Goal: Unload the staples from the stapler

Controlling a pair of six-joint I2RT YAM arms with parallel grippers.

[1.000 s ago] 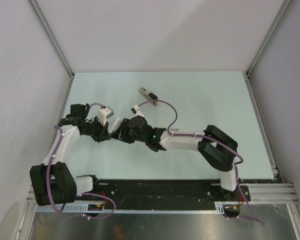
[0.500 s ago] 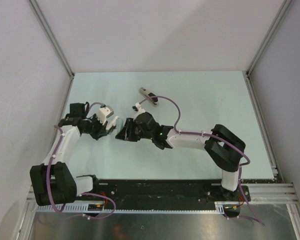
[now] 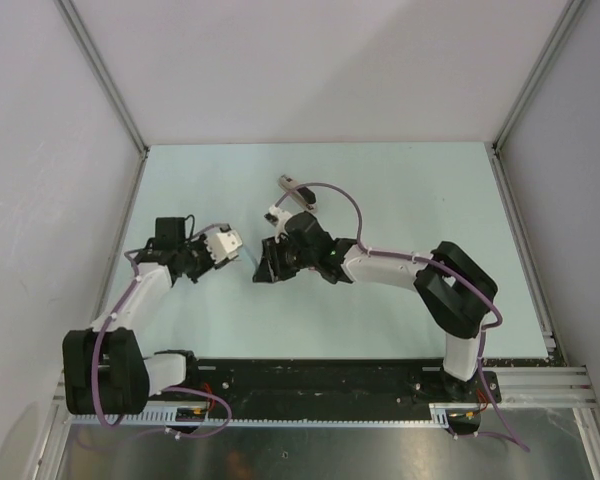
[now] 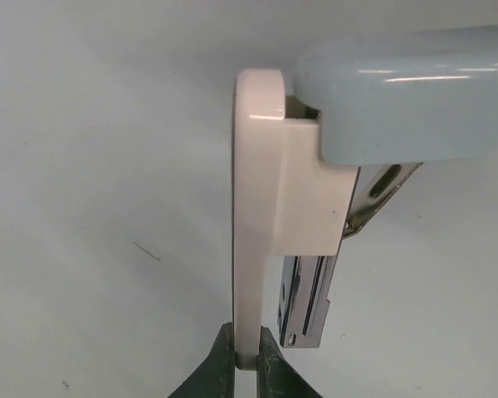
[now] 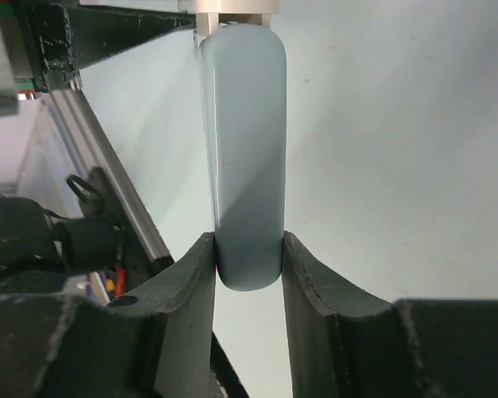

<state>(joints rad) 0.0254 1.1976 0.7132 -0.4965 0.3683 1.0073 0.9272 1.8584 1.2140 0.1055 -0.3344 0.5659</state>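
Above pale green surface [image 3: 410,200]: one blue-and-white plastic stapler [image 4: 303,191], two claws; left claw [image 4: 246,358] pinches white base [image 4: 251,232], right claw [image 5: 247,253] clamps blue lid [image 5: 247,149].

Your table [image 3: 410,200] is a pale mint surface, boxed in by grey walls [image 3: 310,70]. Toward its far middle you can see a small grey oblong piece [image 3: 287,184] with a dark end lying on it, too small to identify.
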